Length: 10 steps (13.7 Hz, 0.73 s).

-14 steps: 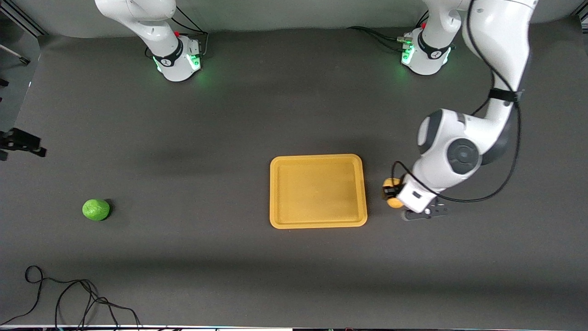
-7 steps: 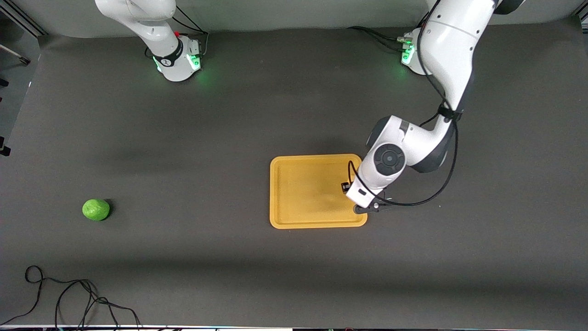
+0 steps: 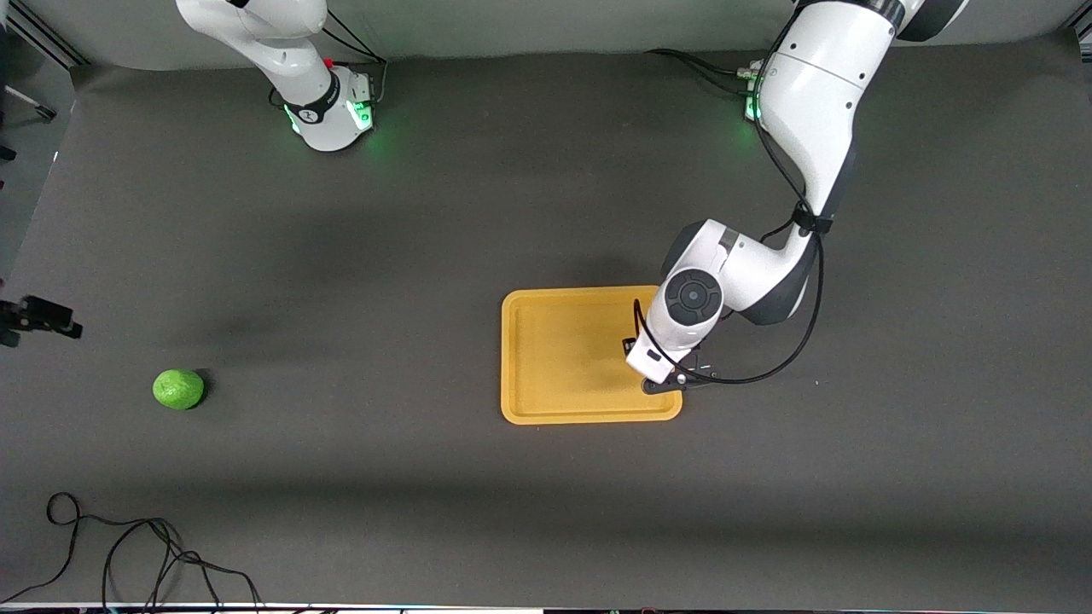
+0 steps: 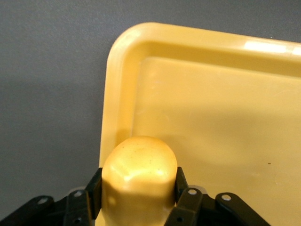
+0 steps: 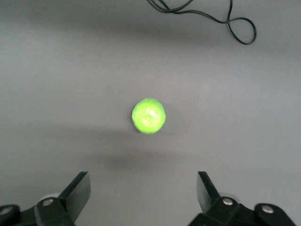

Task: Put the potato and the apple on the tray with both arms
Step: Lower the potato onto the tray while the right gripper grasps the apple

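Left jaws clamping potato (image 4: 139, 176), hidden from front

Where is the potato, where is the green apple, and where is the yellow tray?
potato (image 4: 138, 174): left wrist view, on its rounded skin between the fingers.
apple (image 3: 178, 389): front view, on the middle of the fruit.
tray (image 3: 563, 354): front view, on its bare floor.

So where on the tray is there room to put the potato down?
Nearly all the tray floor is bare. The only busy part is its edge toward the left arm's end, where the left gripper holds the potato just over the rim. The apple lies on the table, under the open right gripper.
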### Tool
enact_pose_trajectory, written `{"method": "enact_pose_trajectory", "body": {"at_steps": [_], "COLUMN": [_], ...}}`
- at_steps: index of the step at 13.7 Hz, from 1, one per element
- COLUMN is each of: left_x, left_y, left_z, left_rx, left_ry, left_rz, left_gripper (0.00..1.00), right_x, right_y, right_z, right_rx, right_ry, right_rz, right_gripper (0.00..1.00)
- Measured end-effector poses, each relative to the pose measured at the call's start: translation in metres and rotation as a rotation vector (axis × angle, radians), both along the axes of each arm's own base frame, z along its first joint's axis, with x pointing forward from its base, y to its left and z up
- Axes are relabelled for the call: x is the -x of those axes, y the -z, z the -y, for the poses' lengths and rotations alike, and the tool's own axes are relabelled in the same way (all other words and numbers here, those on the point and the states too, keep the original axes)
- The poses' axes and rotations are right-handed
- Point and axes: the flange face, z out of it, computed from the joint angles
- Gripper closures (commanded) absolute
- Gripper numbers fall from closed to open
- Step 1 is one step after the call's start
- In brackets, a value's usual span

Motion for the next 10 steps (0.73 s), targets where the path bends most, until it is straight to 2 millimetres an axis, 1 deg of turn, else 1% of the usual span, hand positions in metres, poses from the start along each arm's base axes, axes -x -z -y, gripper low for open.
{"method": "enact_pose_trajectory", "body": {"at_steps": [1,2,3,4,5,6,7,10], "left_x": [0.0,0.0,0.0,-0.001,-0.001,0.0,0.0,-0.003], "left_y": [0.001,0.001,0.002,0.003,0.005,0.006,0.007,0.005], "left_z": [0.0,0.0,-0.001,-0.002,-0.002,-0.003,-0.003,-0.003], "left_rx": [-0.001,-0.002,-0.003,-0.005,-0.007,-0.01,-0.011,-0.013], "left_ry": [-0.001,-0.002,-0.003,-0.003,-0.004,-0.004,-0.003,-0.004], "left_rz": [0.0,0.0,0.0,-0.001,-0.003,-0.005,-0.005,0.003], "left_gripper": [0.66,0.66,0.66,0.64,0.47,0.08,0.0,0.01], "right_x": [-0.006,-0.01,-0.012,-0.012,-0.012,-0.011,-0.01,-0.008], "right_y": [0.02,0.041,0.061,0.081,0.097,0.11,0.12,0.147], "right_z": [0.001,0.001,0.001,-0.001,-0.005,-0.009,-0.011,-0.01], "right_rx": [0.006,0.013,0.019,0.022,0.023,0.023,0.026,0.017], "right_ry": [0.005,0.01,0.016,0.02,0.023,0.026,0.027,0.055], "right_rz": [0.01,0.024,0.038,0.049,0.059,0.065,0.068,0.072], "right_gripper": [0.0,0.0,0.0,0.0,0.0,0.0,0.0,0.0]}}
